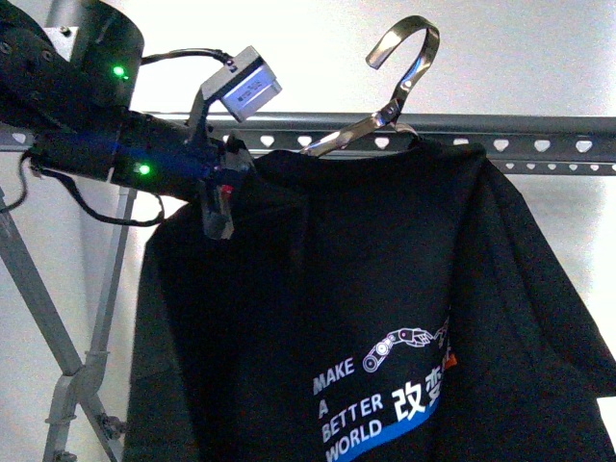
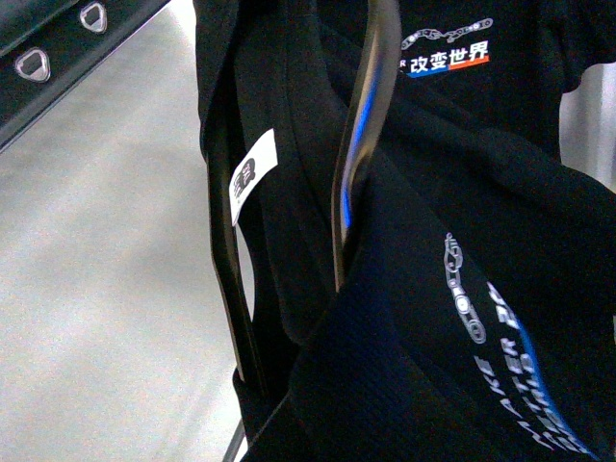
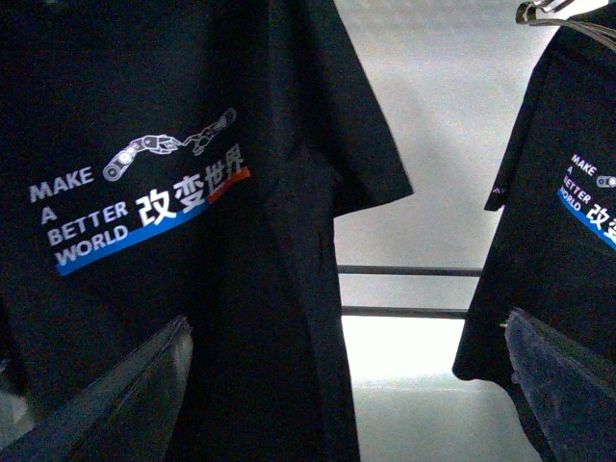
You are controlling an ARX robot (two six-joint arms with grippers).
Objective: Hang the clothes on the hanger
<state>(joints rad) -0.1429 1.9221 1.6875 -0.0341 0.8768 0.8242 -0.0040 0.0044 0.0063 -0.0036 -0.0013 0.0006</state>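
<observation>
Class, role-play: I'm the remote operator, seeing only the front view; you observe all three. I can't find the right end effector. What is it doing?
Observer: The right wrist view shows the right end effector open, fingers wide apart.
Operator: What is in front of it?
Observer: One T-shirt and a second T-shirt with the same print.
Operator: Anything inside the collar near the left end effector?
Observer: A white label beside the hanger, in the left wrist view.

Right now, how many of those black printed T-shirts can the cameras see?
2. The near T-shirt fills much of the right wrist view; the far T-shirt hangs apart from it on a metal hanger. Others may hang out of view.
</observation>
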